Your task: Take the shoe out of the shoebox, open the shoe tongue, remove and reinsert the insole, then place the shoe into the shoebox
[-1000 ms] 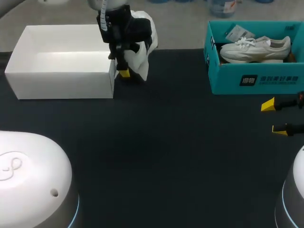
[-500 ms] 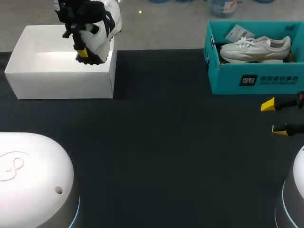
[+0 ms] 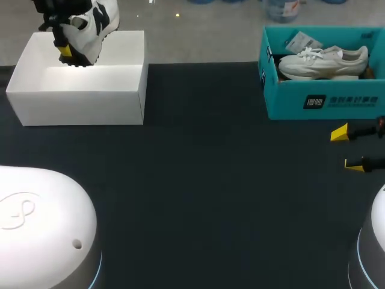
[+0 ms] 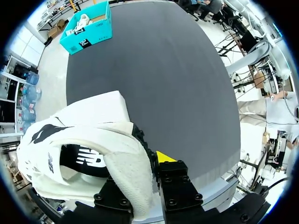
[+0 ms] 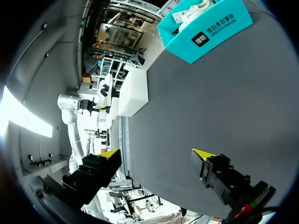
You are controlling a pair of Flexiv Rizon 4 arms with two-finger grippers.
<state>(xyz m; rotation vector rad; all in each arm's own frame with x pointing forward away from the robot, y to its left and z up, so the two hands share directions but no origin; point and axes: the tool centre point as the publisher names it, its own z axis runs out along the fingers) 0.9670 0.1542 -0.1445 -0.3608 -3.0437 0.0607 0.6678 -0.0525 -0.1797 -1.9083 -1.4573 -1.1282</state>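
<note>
A white shoe (image 3: 91,25) with a black logo hangs heel-down over the far left part of the open white shoebox (image 3: 78,108). My left gripper (image 3: 64,52) is shut on it, one yellow tip showing at the shoe's left side. In the left wrist view the shoe (image 4: 84,154) fills the space between the fingers of the left gripper (image 4: 142,165), with the shoebox (image 4: 105,105) just beyond. My right gripper (image 3: 348,148) stands open and empty near the table's right edge, in front of the teal box. Its own view shows the right gripper (image 5: 156,154) wide open over bare table.
A teal shoebox (image 3: 325,102) at the back right holds another pale shoe (image 3: 322,60); the teal shoebox (image 5: 205,32) lies ahead of my right gripper. White arm bases sit at the near left (image 3: 42,223) and near right (image 3: 373,241). Dark table spreads between the boxes.
My left gripper has carried the shoe from the white box's right front corner leftward and back, to above the box's far left part. The right arm has not moved.
</note>
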